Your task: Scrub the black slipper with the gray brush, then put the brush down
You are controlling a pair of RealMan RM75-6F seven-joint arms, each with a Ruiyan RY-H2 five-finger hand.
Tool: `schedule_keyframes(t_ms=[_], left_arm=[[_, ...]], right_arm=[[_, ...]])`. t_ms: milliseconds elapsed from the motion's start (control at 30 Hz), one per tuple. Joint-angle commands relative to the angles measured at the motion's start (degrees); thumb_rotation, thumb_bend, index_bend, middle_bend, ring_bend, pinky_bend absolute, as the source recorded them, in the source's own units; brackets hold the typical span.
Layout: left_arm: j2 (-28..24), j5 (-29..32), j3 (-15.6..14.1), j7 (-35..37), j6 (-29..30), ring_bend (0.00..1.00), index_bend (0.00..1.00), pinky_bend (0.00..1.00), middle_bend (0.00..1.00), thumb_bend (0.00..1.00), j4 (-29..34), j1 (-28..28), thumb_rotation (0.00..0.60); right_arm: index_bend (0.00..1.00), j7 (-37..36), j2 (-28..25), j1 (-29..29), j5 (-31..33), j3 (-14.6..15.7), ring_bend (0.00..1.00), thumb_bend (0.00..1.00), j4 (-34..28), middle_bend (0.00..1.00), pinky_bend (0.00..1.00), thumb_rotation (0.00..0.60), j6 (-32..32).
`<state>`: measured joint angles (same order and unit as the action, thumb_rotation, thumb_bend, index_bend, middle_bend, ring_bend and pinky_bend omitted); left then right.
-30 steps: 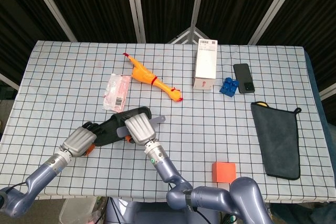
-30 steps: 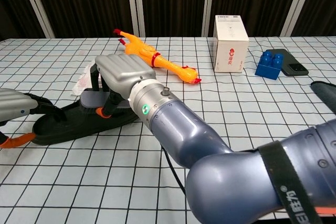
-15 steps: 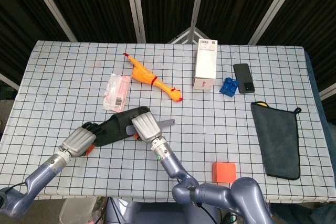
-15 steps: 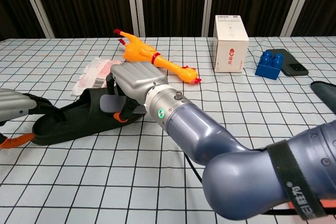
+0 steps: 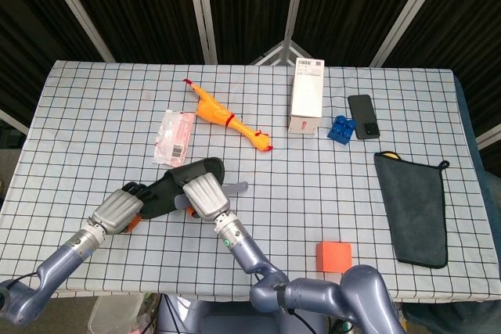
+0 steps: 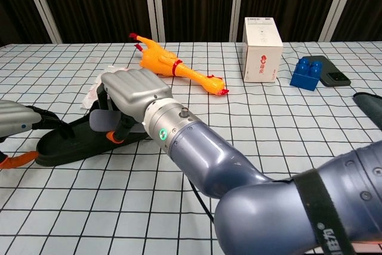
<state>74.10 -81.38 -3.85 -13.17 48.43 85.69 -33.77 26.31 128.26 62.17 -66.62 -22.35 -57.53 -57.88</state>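
My right hand [image 5: 205,195] grips the gray brush [image 5: 223,190] over the black slipper [image 5: 176,184], near the table's [image 5: 94,115] left front edge; my left hand [image 5: 117,209] clasps the slipper's heel end. Farther right, the white box [image 6: 262,41] carries a red logo, unreadable. Open cloth lies between slipper and orange block [image 5: 334,256].

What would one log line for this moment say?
step: scrubbing | right hand: holds brush on slipper | left hand: holds slipper heel | brush: not yet down
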Motion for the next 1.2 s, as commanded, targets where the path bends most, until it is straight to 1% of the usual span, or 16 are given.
schedule_keyframes(t_ms=[33, 267, 367, 633, 833, 1200], left_arm=[[0.0, 0.0, 0.0, 0.1, 0.0, 0.11, 0.17, 0.14, 0.20, 0.72, -0.1, 0.0, 0.600], [0.2, 0.0, 0.0, 0.7, -0.2, 0.11, 0.17, 0.14, 0.20, 0.72, -0.3, -0.1, 0.600], [0.1, -0.2, -0.2, 1.0, -0.1, 0.11, 0.17, 0.14, 0.20, 0.72, -0.3, 0.0, 0.600], [-0.3, -0.5, -0.5, 1.4, 0.2, 0.11, 0.17, 0.14, 0.20, 0.72, -0.3, 0.2, 0.600], [0.0, -0.3, -0.7, 0.7, 0.5, 0.11, 0.17, 0.14, 0.20, 0.72, -0.6, 0.5, 0.600], [-0.1, -0.2, -0.9, 0.9, 0.2, 0.11, 0.17, 0.14, 0.20, 0.72, -0.7, 0.5, 0.600]], right_arm=[[0.81, 0.4, 0.5, 0.4, 0.1, -0.4, 0.60, 0.84, -0.1, 0.70, 0.70, 0.600, 0.1], [0.81, 0.8, 1.7, 1.9, 0.3, -1.8, 0.60, 0.84, 1.2, 0.70, 0.70, 0.600, 0.8], [0.81, 0.4, 1.7, 2.1, 0.5, -1.9, 0.60, 0.84, 2.1, 0.70, 0.70, 0.600, 1.3], [0.81, -1.6, 1.7, 1.4, 1.5, -0.9, 0.60, 0.84, 5.8, 0.70, 0.70, 0.600, 3.3], [0.81, -2.8, 1.4, 0.8, 0.5, -0.2, 0.60, 0.84, 8.3, 0.71, 0.70, 0.600, 3.2], [0.81, -3.2, 0.6, 0.3, -1.0, 0.8, 0.60, 0.84, 10.4, 0.71, 0.70, 0.600, 3.2]])
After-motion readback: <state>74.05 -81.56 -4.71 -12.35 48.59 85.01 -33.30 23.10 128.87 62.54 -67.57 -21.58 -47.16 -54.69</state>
